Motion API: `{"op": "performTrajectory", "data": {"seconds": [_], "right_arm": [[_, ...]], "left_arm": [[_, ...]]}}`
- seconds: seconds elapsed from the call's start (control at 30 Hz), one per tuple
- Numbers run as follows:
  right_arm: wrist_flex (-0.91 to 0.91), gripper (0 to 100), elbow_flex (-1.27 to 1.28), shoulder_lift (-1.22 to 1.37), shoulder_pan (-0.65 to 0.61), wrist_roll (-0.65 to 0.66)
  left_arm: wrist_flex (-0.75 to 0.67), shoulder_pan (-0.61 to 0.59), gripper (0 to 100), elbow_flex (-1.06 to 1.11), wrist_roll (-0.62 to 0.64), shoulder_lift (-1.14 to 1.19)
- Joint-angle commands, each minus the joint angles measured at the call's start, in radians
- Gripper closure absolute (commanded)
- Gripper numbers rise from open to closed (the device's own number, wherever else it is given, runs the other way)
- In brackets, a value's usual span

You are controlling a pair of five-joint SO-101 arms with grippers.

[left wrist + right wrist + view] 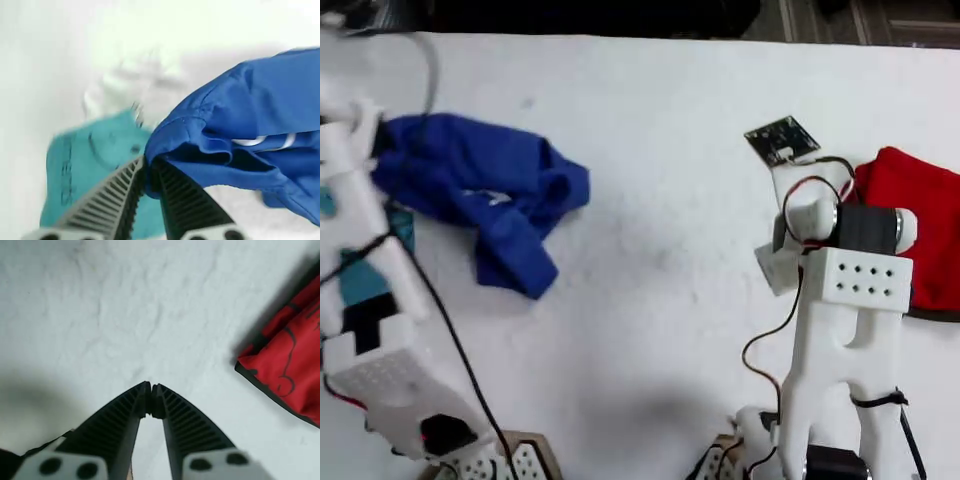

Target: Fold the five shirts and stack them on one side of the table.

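The table (660, 300) is white, and the whole middle strip between the two arms is bare, so that's where the open room is. The right arm (845, 340) stands at the near edge. The left arm (370, 330) runs up along the table's side edge.

The blue shirt (470, 180) is the biggest piece of cloth. It's crumpled in a heap toward the left arm's side, with one loose end trailing out toward the middle. The red shirt (915, 215) looks folded flat at the opposite side edge, just beside the right arm. The teal shirt (80, 170) lies flat under the left arm, partly covered by the blue shirt.

The left gripper (148, 167) is pinched tight on a hem of the blue shirt. The right gripper (151, 400) is closed tip to tip with nothing in it, over bare table near the red shirt's edge.

A small green board (780, 140) sits just past the right arm.
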Motion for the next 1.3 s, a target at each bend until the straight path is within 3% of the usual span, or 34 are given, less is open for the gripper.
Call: {"op": "performTrajectory", "data": {"seconds": [0.0, 0.13, 0.4, 0.53, 0.77, 1.0, 1.27], "right_arm": [[0.002, 98.1, -0.031, -0.018, -0.041, -0.008], [0.002, 98.1, -0.031, -0.018, -0.091, -0.008], [0.002, 98.1, -0.031, -0.025, -0.108, -0.008], [0.004, 98.1, -0.031, -0.025, -0.107, -0.008], [0.004, 98.1, -0.029, -0.025, -0.104, -0.008], [0.004, 98.1, -0.003, -0.025, -0.047, -0.008], [0.004, 98.1, 0.077, -0.027, -0.007, -0.008]], "left_arm": [[-0.015, -0.085, 94, 0.068, -0.077, 0.001], [0.035, -0.136, 80, 0.064, -0.094, -0.002], [0.049, -0.147, 79, -0.132, -0.175, -0.024], [0.051, -0.07, 79, -0.083, -0.252, -0.085], [0.049, 0.134, 79, 0.338, -0.381, -0.211], [-0.002, 0.303, 79, 0.585, -0.373, -0.214], [-0.213, 0.389, 79, 0.549, -0.253, -0.213]]}}
